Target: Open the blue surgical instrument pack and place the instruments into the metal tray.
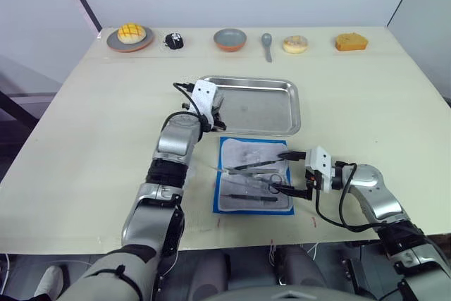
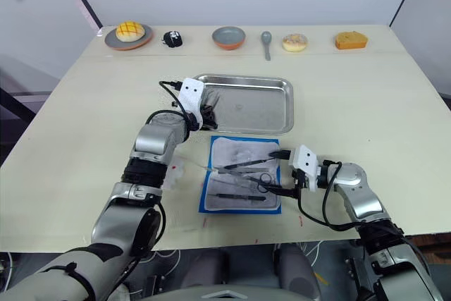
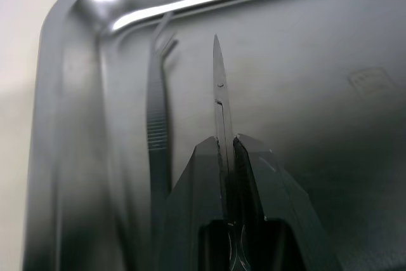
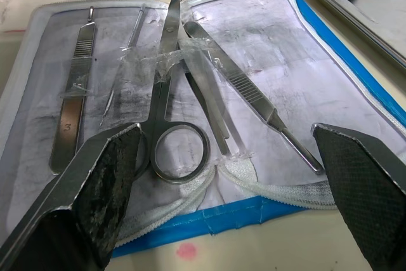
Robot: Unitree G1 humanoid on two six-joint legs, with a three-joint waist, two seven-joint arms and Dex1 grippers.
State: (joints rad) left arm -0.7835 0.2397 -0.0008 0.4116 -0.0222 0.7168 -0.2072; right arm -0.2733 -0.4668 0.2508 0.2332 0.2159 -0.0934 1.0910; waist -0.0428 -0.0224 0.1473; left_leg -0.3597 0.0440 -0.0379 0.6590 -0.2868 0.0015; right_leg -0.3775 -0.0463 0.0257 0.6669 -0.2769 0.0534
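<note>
The metal tray [image 1: 262, 107] lies mid-table. At its left end my left gripper [image 1: 218, 113] is shut on a pair of silver scissors [image 3: 219, 87], blades pointing along the tray floor [image 3: 304, 61]. A pair of forceps [image 3: 158, 112] lies in the tray beside them. In front of the tray the blue surgical instrument pack [image 1: 239, 151] lies unfolded, whitish lining up. On it rest scissors [image 4: 166, 74], forceps [image 4: 254, 103] and a scalpel handle [image 4: 73, 118]. My right gripper [image 1: 280, 171] is open at the pack's right edge, its fingers [image 4: 95, 188] straddling the ring handles without touching them.
Along the table's far edge stand a plate with a yellow bun [image 1: 130, 34], a small black object [image 1: 174, 41], a grey-and-orange bowl [image 1: 230, 39], a grey spoon [image 1: 267, 44], a donut [image 1: 295, 44] and an orange cake slice [image 1: 351, 41].
</note>
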